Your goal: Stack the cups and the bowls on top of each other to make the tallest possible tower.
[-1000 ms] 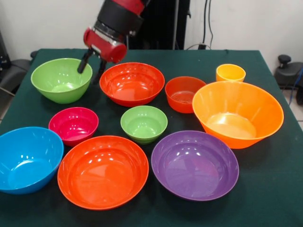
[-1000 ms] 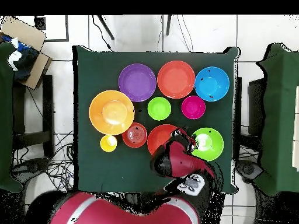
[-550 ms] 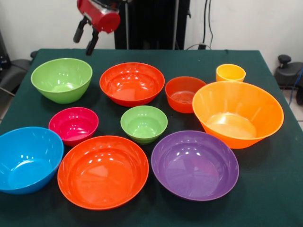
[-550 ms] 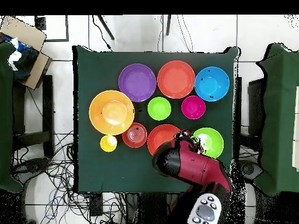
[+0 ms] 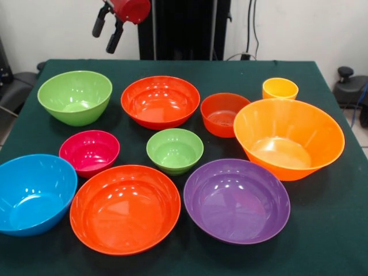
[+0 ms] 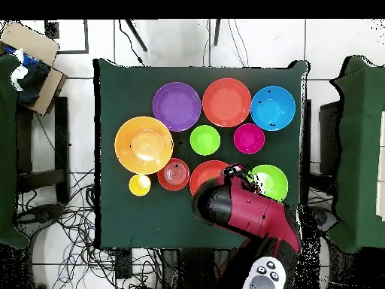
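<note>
My gripper [image 5: 107, 33] hangs open and empty, high above the table's far left, over the gap between the large lime green bowl [image 5: 75, 96] and a red-orange bowl [image 5: 160, 101]. A yellow-orange cup [image 5: 280, 88] stands at the far right, behind the large orange bowl [image 5: 288, 138] and beside a small red-orange bowl [image 5: 225, 114]. Nearer the front are a magenta bowl [image 5: 89, 152], a small green bowl [image 5: 175, 150], a blue bowl [image 5: 34, 192], a wide red-orange bowl [image 5: 125, 208] and a purple bowl [image 5: 237, 200]. Every piece stands alone; no tower shows.
The green table cloth [image 5: 339, 230] ends close to the blue and purple bowls at the front. In the overhead view the red arm [image 6: 244, 214] covers part of the red-orange bowl [image 6: 204, 173]. A cardboard box [image 6: 30, 53] lies off the table.
The gripper has risen from about rim height between the large green and red-orange bowls to well above them. No bowl or cup has moved.
</note>
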Available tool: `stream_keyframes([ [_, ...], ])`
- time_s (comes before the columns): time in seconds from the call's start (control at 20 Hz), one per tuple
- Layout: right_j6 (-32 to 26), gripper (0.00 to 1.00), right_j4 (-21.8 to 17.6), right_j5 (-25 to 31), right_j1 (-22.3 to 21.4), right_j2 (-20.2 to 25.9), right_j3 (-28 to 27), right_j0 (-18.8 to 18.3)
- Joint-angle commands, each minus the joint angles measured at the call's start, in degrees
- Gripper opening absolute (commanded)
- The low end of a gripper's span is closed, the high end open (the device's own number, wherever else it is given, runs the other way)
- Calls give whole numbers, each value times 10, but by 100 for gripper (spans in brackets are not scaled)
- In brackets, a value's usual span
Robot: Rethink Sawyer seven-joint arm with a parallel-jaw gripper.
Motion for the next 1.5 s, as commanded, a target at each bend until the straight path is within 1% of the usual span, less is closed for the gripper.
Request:
stream_keyframes([
  [0.05, -9, 100, -43, -4, 27, 62, -12, 14],
  [0.45, 0, 100, -46, -32, 41, 61, -11, 12],
  [0.65, 5, 100, -55, -75, 63, 63, -14, 2],
  [0.85, 8, 100, -59, -92, 73, 61, -17, 0],
  [1.25, 22, 100, -50, -133, 104, 54, -22, 4],
  [1.5, 25, 100, -44, -144, 112, 50, -22, 9],
])
